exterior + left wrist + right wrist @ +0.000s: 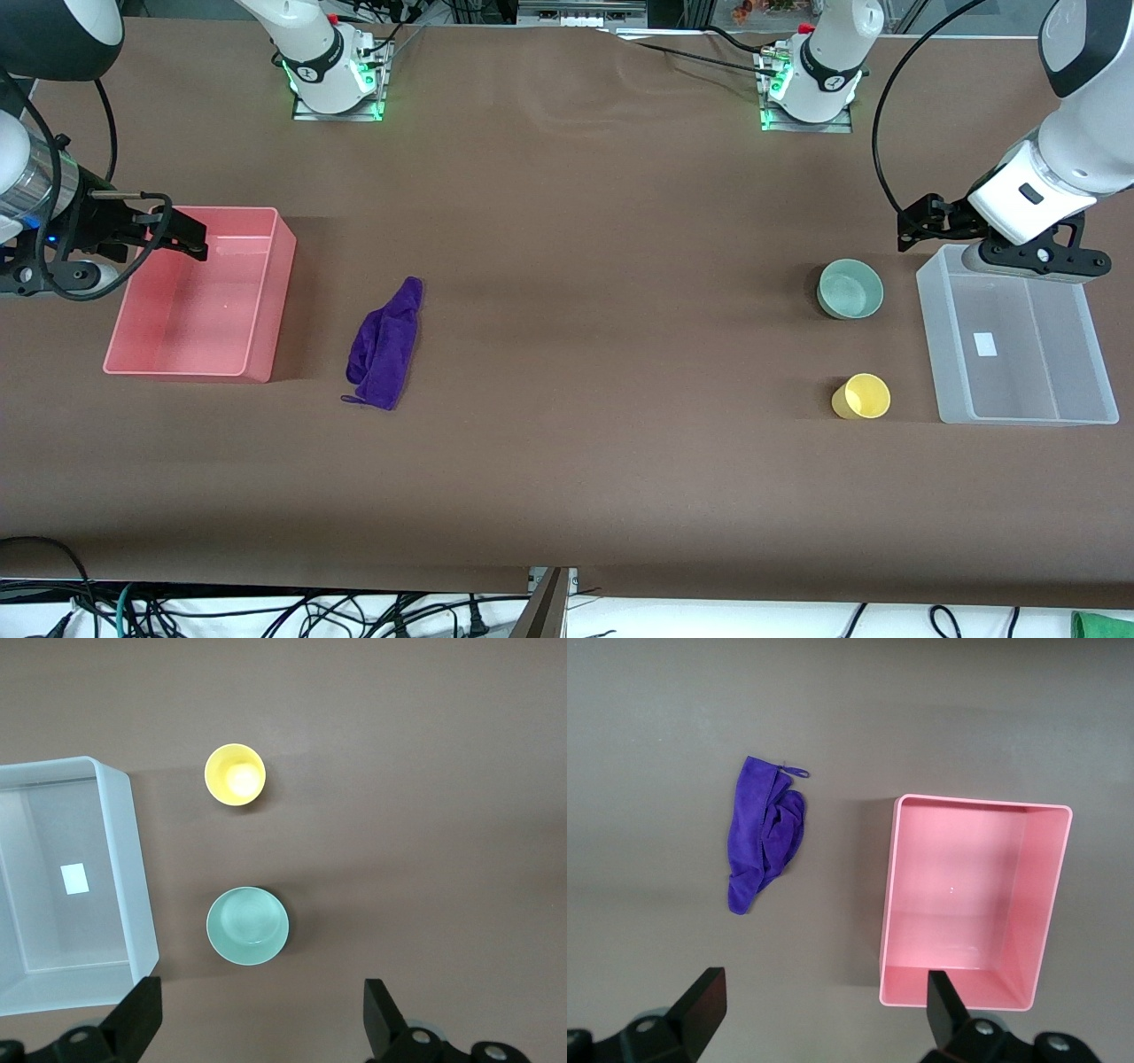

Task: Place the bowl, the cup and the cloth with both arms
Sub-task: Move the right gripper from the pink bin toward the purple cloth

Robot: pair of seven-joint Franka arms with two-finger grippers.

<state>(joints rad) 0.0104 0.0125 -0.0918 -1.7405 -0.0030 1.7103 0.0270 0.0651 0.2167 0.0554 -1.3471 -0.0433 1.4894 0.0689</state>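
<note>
**Status: nothing placed yet, all three items on the surface**

Progress, judging by how things lie:
- bowl [850, 288] sits on the brown surface [602, 266], just beside the clear bin [1099, 354], toward the left arm's end. Not in any bin.
- cup [861, 396] sits at 6 o'clock of the bowl in the front view, nearer the front camera, also just beside the clear bin. Upright, not placed.
- cloth [386, 346] lies bunched near the pink bin [270, 301], at its 3 o'clock in the front view, toward the right arm's end. Loop end points to the front camera.
- Both bins look empty apart from a white label in the clear one.

Arms:
- left gripper [257, 1014] is up over the clear bin's edge by the bowl, jaws apart, holding nothing.
- right gripper [824, 1010] is over the pink bin's edge, jaws apart, holding nothing.

My read: zero of three done; all picks and drops remain.

Count: 1 bowl, 1 cup, 1 cloth, 2 bins, 2 arms.
</note>
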